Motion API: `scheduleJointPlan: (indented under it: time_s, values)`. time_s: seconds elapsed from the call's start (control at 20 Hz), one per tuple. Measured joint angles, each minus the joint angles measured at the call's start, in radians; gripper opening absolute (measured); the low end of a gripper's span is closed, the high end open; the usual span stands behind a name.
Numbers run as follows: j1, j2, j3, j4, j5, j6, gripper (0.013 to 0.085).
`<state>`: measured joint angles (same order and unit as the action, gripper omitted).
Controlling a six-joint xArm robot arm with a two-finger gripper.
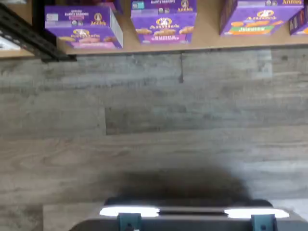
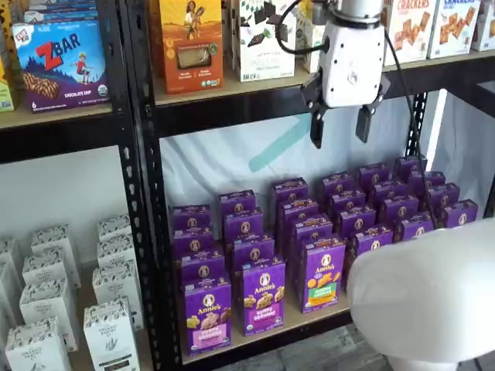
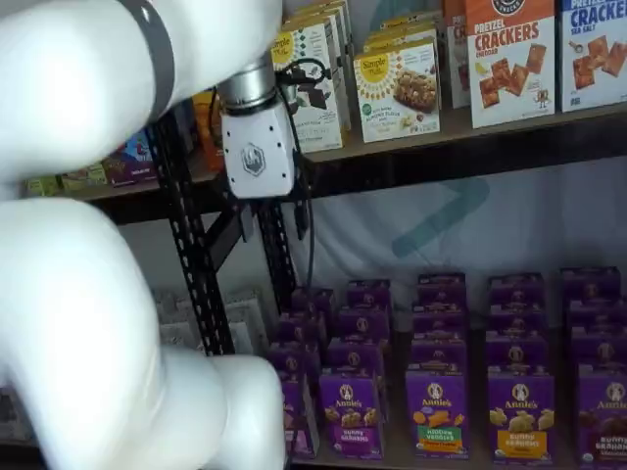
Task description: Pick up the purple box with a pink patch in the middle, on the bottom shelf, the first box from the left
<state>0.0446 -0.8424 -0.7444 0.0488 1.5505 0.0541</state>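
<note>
The purple box with the pink patch [image 2: 207, 315] stands upright at the left front of the bottom shelf [image 2: 309, 323], beside the black upright. The wrist view shows this purple box [image 1: 83, 26] on the tan shelf board [image 1: 211, 42]. In a shelf view the white arm covers part of it [image 3: 297, 416]. My gripper [image 2: 340, 127] hangs high above the purple rows, just under the upper shelf, well up and to the right of the box. Its two black fingers stand apart with a plain gap and nothing between them. It also shows in a shelf view, gripper [image 3: 265, 227] by the black upright.
Several more purple Annie's boxes fill the bottom shelf, one with a green patch [image 2: 322, 274]. The upper shelf [image 2: 232, 89] carries snack and cracker boxes. White boxes [image 2: 46, 309] fill the left bay. A bulky white arm link [image 2: 425, 290] fills the foreground. Grey wood floor [image 1: 154, 120] lies before the shelf.
</note>
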Motion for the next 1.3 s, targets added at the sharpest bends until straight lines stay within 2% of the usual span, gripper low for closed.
scheduleJointPlan:
  time_s: [0.3,0.75,1.05,1.3]
  values:
    - [0.023,0.034,0.105,-0.026,-0.141,0.022,0.085]
    - [0.048,0.102,0.202,-0.018,-0.287,0.042,0.085]
    - [0.099,0.175,0.257,-0.06,-0.403,0.106,0.085]
    - [0.118,0.237,0.281,-0.077,-0.48,0.134,0.085]
